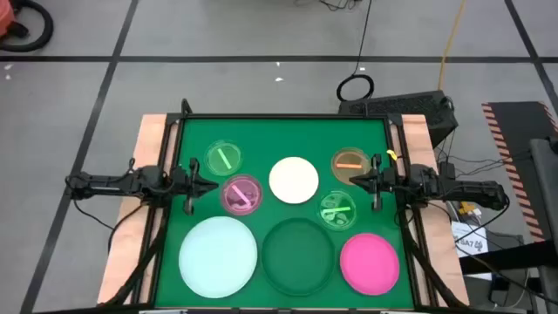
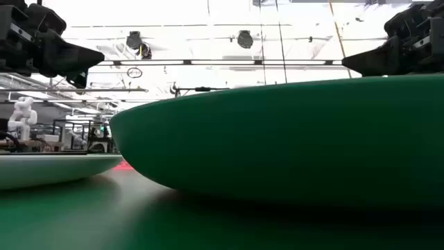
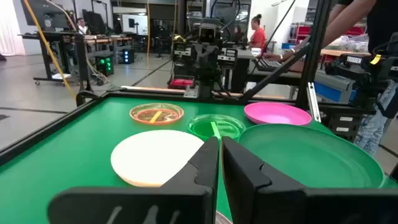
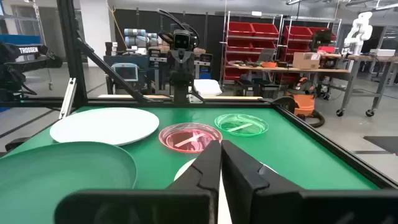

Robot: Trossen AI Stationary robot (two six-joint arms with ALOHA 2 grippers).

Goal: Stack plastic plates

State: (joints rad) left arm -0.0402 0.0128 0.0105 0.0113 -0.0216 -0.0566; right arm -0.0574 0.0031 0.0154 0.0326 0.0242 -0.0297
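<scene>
Both pincers, left (image 1: 212, 185) and right (image 1: 353, 180), hover closed and empty; plastic plates (image 1: 294, 180) look light, stiff, slippery, best pinched at the rim.

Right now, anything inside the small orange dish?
Yes: one short orange stick lies flat inside the small orange dish, seen through its translucent body in the high and left wrist views. Nothing is stacked on it. Whether it has a lid cannot be told.

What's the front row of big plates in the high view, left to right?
Pale mint plate → dark green plate → hot pink plate.
</scene>
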